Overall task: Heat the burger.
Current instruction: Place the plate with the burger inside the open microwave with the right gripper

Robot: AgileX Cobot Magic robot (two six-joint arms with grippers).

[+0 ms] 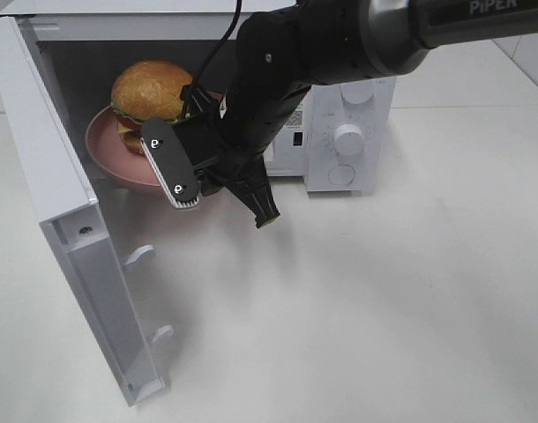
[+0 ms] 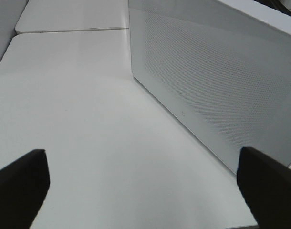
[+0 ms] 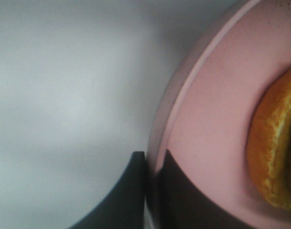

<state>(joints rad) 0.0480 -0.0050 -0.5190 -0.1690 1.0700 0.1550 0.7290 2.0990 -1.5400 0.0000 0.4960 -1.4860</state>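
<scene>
In the exterior view, the right claw is clamped tight on the near rim of the round pink plate. The plate sits in the mouth of the white microwave oven. The golden-bunned burger rests on the plate just beyond the claw's tips. The oven's white door hangs open close beside the claw.

In the left wrist view, the left claw is spread wide and empty above the white desk. A white dotted panel stands ahead of it, off to one side.

In the right wrist view, the right claw's dark fingers pinch the plate's rim between them. The burger lies off to the right.
</scene>
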